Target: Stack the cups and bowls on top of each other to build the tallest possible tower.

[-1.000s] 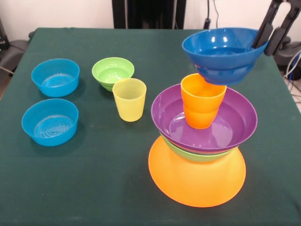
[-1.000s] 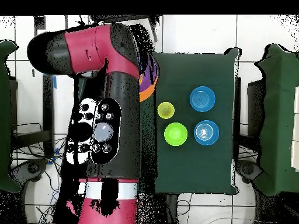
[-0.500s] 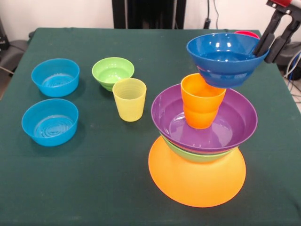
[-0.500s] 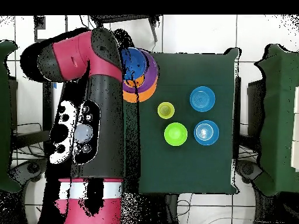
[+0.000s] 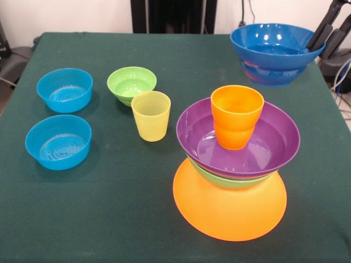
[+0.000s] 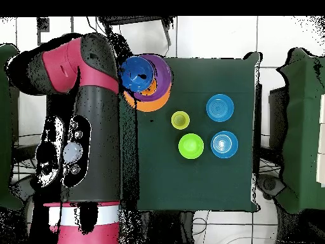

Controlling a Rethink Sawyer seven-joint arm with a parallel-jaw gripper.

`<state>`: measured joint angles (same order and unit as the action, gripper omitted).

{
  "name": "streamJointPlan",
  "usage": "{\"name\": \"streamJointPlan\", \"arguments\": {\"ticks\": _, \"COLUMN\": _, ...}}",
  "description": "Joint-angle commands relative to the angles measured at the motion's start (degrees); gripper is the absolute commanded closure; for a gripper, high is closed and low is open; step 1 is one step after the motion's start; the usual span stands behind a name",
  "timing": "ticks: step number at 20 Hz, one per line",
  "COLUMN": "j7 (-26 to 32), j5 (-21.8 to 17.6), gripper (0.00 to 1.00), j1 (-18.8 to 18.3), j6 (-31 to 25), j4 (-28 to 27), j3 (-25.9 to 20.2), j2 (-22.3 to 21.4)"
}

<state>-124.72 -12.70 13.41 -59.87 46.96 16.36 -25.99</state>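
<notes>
The tower stands at the front right of the front view: a huge orange bowl upside down as base, a large green bowl, a large purple bowl and an orange cup upright inside it. My gripper is shut on the rim of the small dark blue bowl and holds it in the air, up and right of the orange cup. The overhead view shows the dark blue bowl partly over the purple bowl. The red cup is hidden.
A yellow cup stands left of the tower, with a small green bowl behind it. Two light blue bowls sit at the left. The arm covers the table's left edge in the overhead view.
The gripper has carried the dark blue bowl up and to the right in the front view, away from just above the orange cup. The tower and the loose pieces have not moved.
</notes>
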Motion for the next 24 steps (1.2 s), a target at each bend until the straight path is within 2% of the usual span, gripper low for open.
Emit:
{"name": "streamJointPlan", "arguments": {"ticks": 1, "j7": 10.61, "j5": -4.31, "gripper": 1.0, "j1": -0.55, "j6": -4.27, "j4": 6.97, "j3": -2.62, "j2": -0.37}}
{"name": "streamJointPlan", "arguments": {"ticks": 11, "j7": 9.59, "j5": -5.2, "gripper": 1.0, "j1": -1.06, "j6": 1.61, "j4": 10.76, "j3": -2.42, "j2": -0.94}}
{"name": "streamJointPlan", "arguments": {"ticks": 24, "j7": 6.72, "j5": -5.6, "gripper": 1.0, "j1": -1.35, "j6": 8.9, "j4": 10.37, "j3": -3.43, "j2": 0.85}}
